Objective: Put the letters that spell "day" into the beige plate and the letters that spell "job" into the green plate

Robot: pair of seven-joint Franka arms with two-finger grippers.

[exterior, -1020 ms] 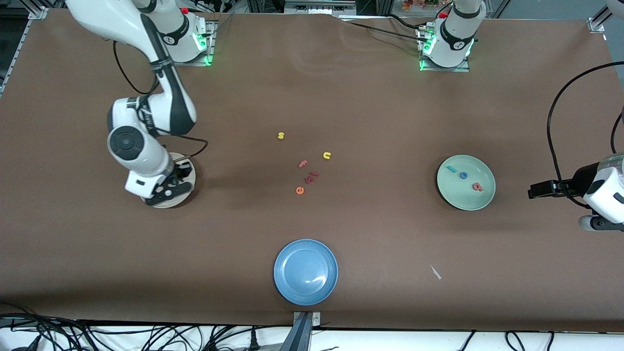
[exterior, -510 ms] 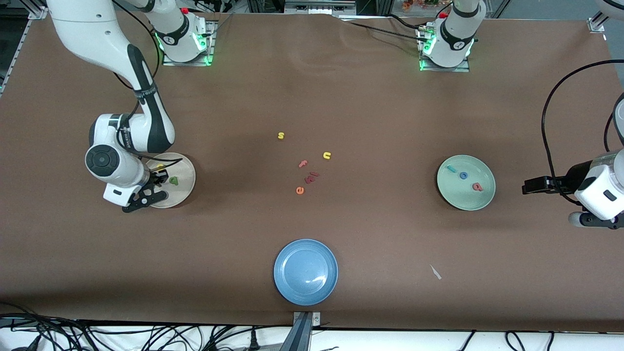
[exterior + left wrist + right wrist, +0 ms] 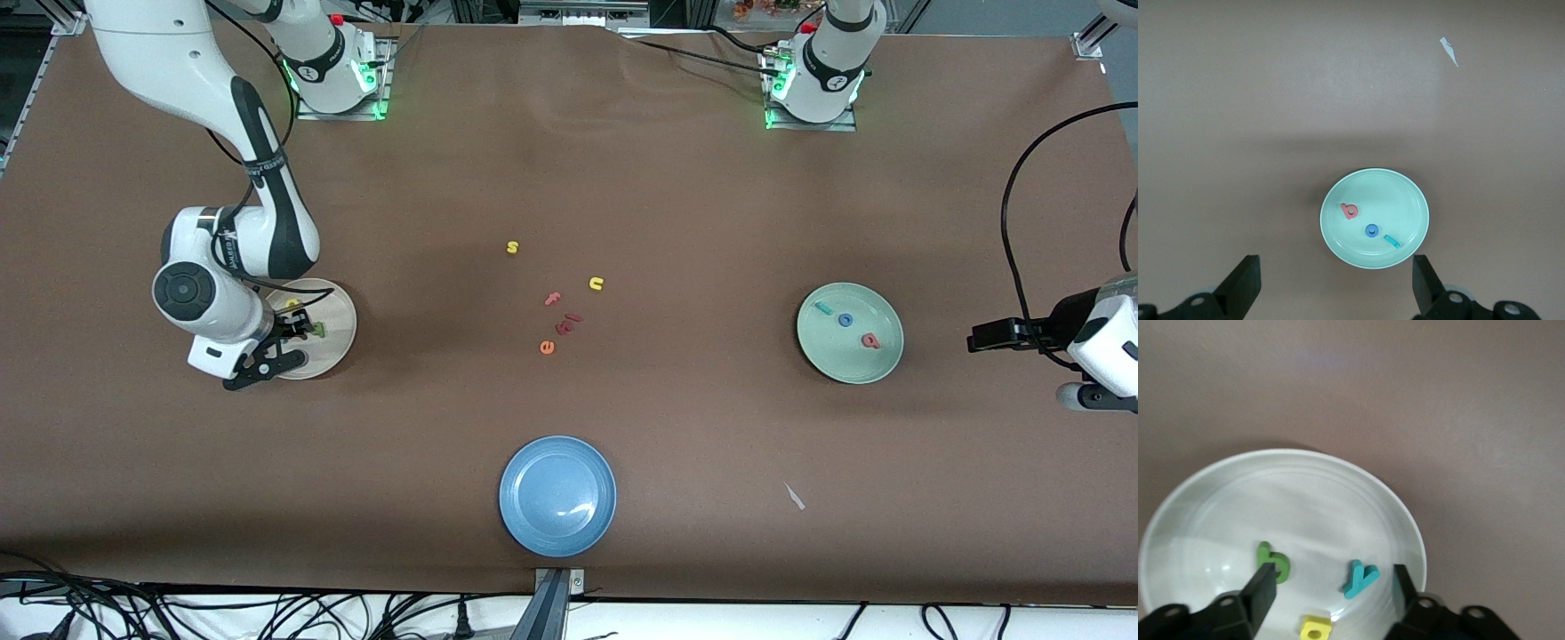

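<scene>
The beige plate [image 3: 340, 313] lies at the right arm's end of the table. In the right wrist view this plate [image 3: 1291, 500] holds the green a [image 3: 1273, 561], the teal y [image 3: 1360, 579] and the yellow d [image 3: 1315, 629]. My right gripper [image 3: 1333, 583] hangs open just above them, holding nothing. The green plate [image 3: 883, 357] lies toward the left arm's end with the teal j [image 3: 823, 308], blue o [image 3: 845, 320] and pink b [image 3: 869, 340] in it. My left gripper [image 3: 1335, 283] waits open, high above the table beside that plate [image 3: 1411, 200].
A blue plate [image 3: 557, 495] sits near the front edge. Loose letters lie mid-table: yellow s [image 3: 512, 247], yellow u [image 3: 596, 284], pink f [image 3: 552, 299], orange e [image 3: 547, 348] and dark red pieces [image 3: 567, 323]. A white scrap [image 3: 794, 496] lies nearby.
My right gripper slid toward the plate's outer edge, uncovering the plate, then opened. The left arm drifted slightly.
</scene>
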